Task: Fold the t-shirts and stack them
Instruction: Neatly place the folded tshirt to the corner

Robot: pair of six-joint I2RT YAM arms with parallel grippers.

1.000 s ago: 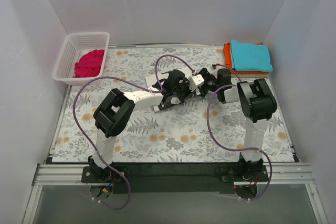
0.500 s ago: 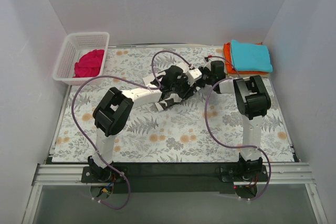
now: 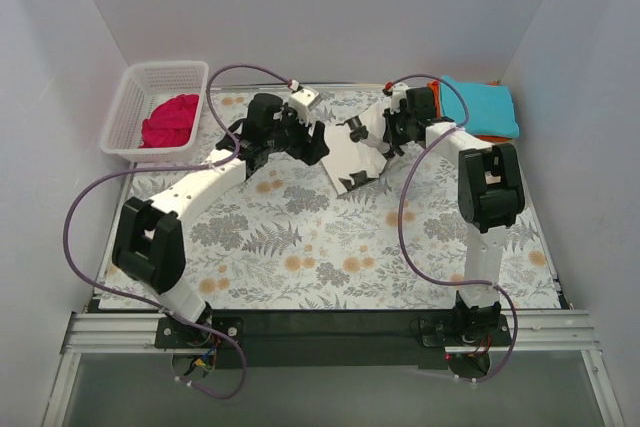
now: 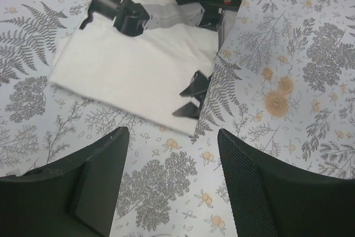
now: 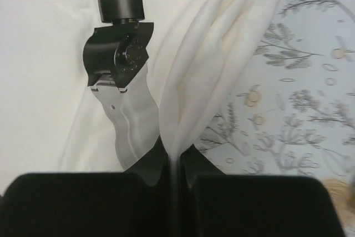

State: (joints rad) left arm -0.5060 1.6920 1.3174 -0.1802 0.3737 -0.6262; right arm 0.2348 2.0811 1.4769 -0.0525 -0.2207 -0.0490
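Right tool point(image 5: 173, 162) clenched on off-white shirt point(image 3: 352, 152); left tool point(image 4: 172, 137) released, now swung aside; right tool seemingly heading for teal shirt point(image 3: 478, 107).

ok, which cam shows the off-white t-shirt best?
Left wrist: it shows most of the off-white t-shirt, with clear edges. Top external: small, little detail. Right wrist: only a close-up part, with a fold pinched in the right gripper.

Off-white t-shirt point(image 3: 355, 152) in the black right pincer point(image 3: 385, 127), against the table's point(image 3: 300, 237) grey ferns and orange blossoms. Just right of that pincer, teal t-shirt point(image 3: 480, 107) over orange t-shirt point(image 3: 432, 102).
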